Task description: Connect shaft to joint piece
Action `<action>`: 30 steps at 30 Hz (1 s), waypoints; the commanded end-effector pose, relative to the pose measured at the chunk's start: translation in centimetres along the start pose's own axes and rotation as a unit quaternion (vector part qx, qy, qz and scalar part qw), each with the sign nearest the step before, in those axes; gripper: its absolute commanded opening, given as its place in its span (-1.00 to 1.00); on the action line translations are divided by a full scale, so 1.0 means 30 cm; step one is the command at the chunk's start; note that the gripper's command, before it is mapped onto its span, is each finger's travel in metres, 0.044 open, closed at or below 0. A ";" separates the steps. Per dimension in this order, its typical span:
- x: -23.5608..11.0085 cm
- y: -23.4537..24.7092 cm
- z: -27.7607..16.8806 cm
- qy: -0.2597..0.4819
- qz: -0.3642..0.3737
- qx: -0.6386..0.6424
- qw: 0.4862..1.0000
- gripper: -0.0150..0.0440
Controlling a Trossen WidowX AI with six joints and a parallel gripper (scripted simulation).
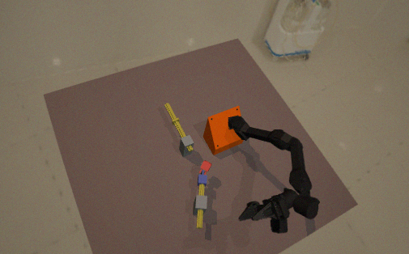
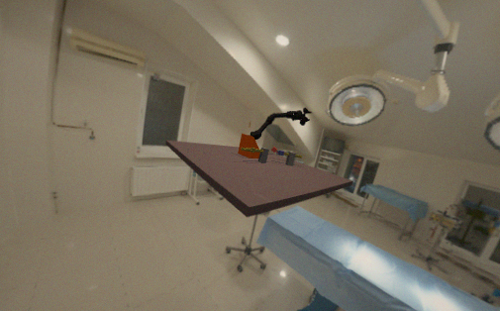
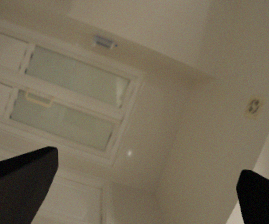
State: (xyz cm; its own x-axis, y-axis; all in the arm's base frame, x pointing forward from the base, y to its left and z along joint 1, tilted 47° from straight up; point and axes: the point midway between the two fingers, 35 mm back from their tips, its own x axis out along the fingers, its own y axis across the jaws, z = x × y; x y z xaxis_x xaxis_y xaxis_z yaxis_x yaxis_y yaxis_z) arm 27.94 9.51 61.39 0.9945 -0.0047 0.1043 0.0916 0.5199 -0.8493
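Nearest, from the wrist: fingers wide apart, nothing between, only wall and cabinets beyond. Gripper [image 1: 249, 212] released, raised well off the table [image 1: 100, 133], well apart from the parts. Red joint piece [image 1: 206, 165] on the fixed shaft [image 1: 200, 218], looking not yet lined up. Farther, second shaft [image 1: 175, 119] in its block [image 1: 186, 145], short of the opening. Judged barely begun: turning, pushing, withdrawing all left. No readable writing anywhere.

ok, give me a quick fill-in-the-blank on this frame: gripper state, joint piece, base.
1. The gripper is ____, holding nothing.
2. The joint piece on the fixed shaft's end is coloured ____.
3. The arm is mounted on an ____ base.
4. In the wrist view, between the fingers only the room shows, not the ____.

Missing: open; red; orange; table
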 end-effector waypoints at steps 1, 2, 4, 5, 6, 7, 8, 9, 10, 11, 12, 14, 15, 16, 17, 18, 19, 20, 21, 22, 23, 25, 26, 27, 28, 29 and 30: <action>0.000 0.000 0.000 0.000 0.000 0.000 1.000 0.95; 0.000 0.000 0.000 0.000 0.000 0.000 1.000 1.00; 0.004 0.006 -0.003 0.001 0.003 -0.002 1.000 1.00; 0.008 0.013 -0.007 0.003 0.006 -0.004 1.000 1.00; 0.014 0.024 -0.013 0.005 0.011 -0.006 1.000 1.00; 0.021 0.037 -0.021 0.008 0.017 -0.010 1.000 1.00; 0.031 0.054 -0.032 0.011 0.024 -0.014 1.000 1.00; 0.040 0.072 -0.043 0.015 0.033 -0.018 0.999 1.00; 0.050 0.090 -0.056 0.020 0.041 -0.021 0.999 1.00; 0.060 0.110 -0.068 0.024 0.051 -0.027 0.998 1.00; 0.069 0.130 -0.081 0.028 0.061 -0.032 0.997 1.00; 0.087 0.170 -0.109 0.037 0.080 -0.041 0.995 1.00; 0.095 0.190 -0.124 0.041 0.090 -0.046 0.994 1.00; 0.103 0.210 -0.139 0.046 0.100 -0.050 0.993 1.00; 0.111 0.229 -0.155 0.050 0.110 -0.053 0.991 1.00; 0.117 0.249 -0.171 0.055 0.121 -0.057 0.990 1.00; 0.124 0.268 -0.187 0.060 0.131 -0.060 0.988 1.00; 0.129 0.288 -0.205 0.065 0.141 -0.062 0.986 1.00; 0.135 0.307 -0.222 0.070 0.152 -0.065 0.984 1.00; 0.139 0.326 -0.240 0.076 0.163 -0.067 0.982 1.00; 0.143 0.345 -0.258 0.081 0.173 -0.068 0.979 1.00; 0.150 0.383 -0.295 0.092 0.194 -0.071 0.974 1.00; 0.152 0.402 -0.314 0.097 0.205 -0.072 0.971 1.00; 0.154 0.419 -0.332 0.102 0.215 -0.072 0.969 1.00; 0.155 0.435 -0.349 0.106 0.224 -0.072 0.966 1.00; 0.155 0.452 -0.366 0.111 0.234 -0.072 0.963 1.00; 0.155 0.468 -0.383 0.116 0.243 -0.072 0.960 1.00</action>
State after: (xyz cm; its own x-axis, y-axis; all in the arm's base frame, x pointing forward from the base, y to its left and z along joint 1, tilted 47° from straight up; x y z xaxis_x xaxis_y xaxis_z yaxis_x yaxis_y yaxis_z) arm 34.23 7.49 45.91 0.9290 0.0090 -0.3699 -0.3452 0.3812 -0.8576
